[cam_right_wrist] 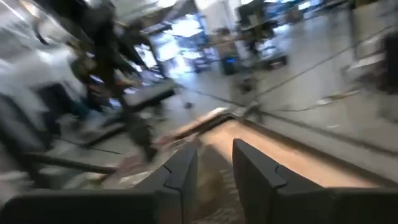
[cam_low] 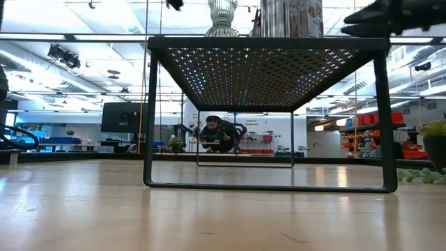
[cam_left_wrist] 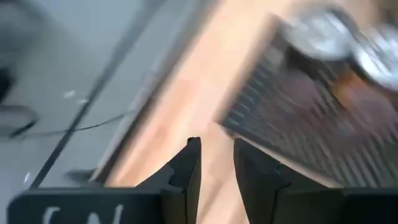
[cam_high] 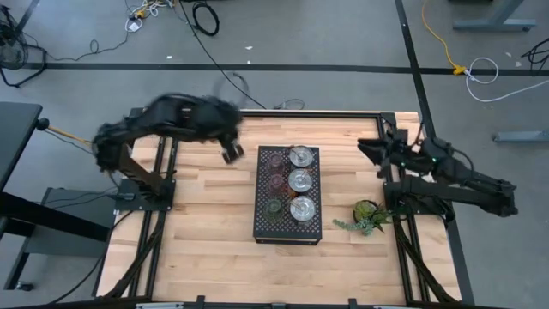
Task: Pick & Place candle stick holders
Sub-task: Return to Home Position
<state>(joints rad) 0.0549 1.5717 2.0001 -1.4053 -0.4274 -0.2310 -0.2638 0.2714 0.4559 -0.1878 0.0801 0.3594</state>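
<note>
left gripper (cam_high: 233, 154) raised beside shelf (cam_high: 262, 228), fingers apart | right gripper (cam_high: 371, 144) folded in, fingers apart

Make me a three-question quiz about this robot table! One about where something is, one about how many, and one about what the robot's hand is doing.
1. Where is the potted plant?
A) on the table, beside the shelf
B) on top of the shelf
C) in an end effector

2. How many glass cups stand on the shelf?
A) three
B) four
C) six

3. What does the left end effector hold?
A) a green cup
B) nothing
C) the plant

Answers:
1 A: the plant sits on the wood next to the shelf.
2 C: there are two rows of three cups.
3 B: its fingers are apart with nothing between them.
</note>
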